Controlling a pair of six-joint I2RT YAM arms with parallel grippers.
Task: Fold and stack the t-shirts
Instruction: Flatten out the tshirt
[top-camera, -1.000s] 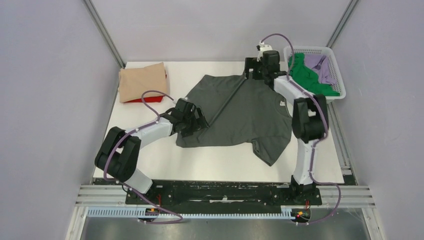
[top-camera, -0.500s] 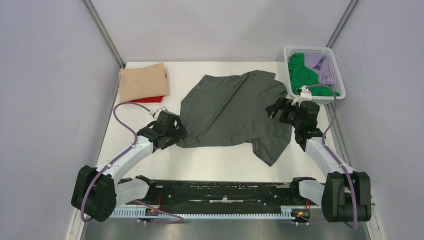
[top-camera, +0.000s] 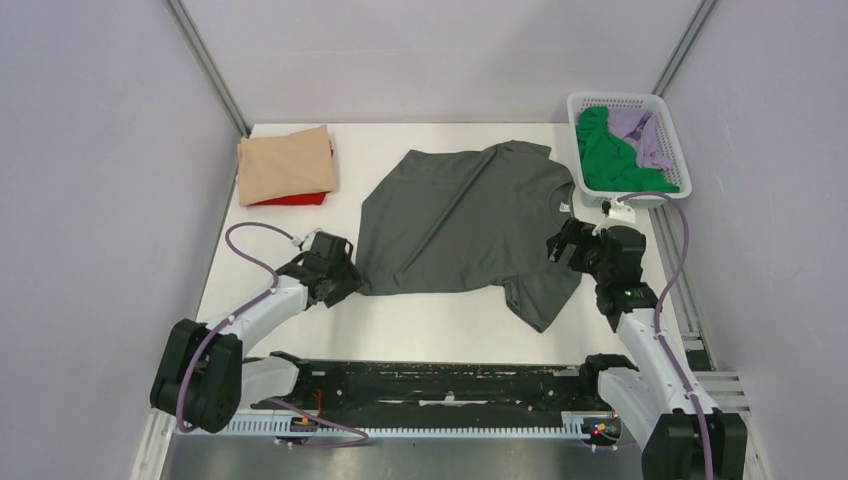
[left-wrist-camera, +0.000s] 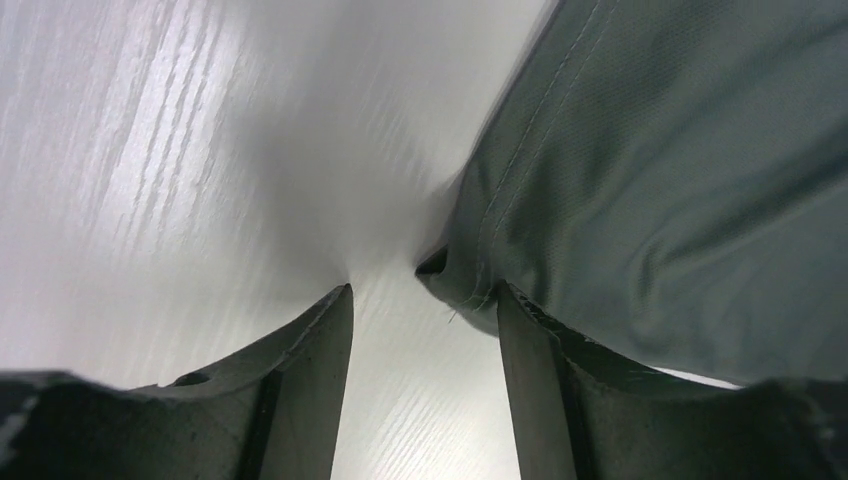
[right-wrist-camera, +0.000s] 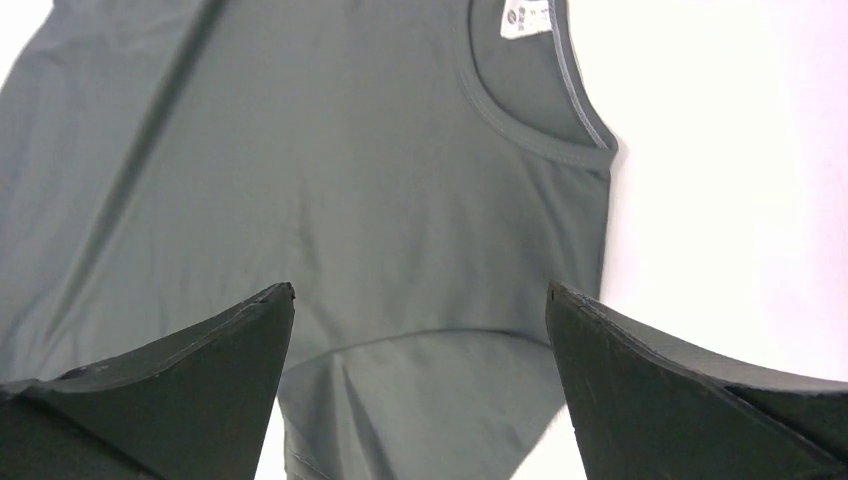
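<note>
Red t-shirt (top-camera: 290, 199) mostly under tan t-shirt (top-camera: 286, 163); neck label (right-wrist-camera: 522, 17) of dark grey t-shirt (right-wrist-camera: 300, 180), print illegible.

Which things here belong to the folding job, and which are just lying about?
Job: dark grey t-shirt, spread out; tan t-shirt, folded, over red t-shirt; green t-shirt and lilac t-shirt, in the white basket.
Just there: white basket; table.

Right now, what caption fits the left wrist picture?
Left gripper at a corner of the dark grey t-shirt on the white table.
</note>
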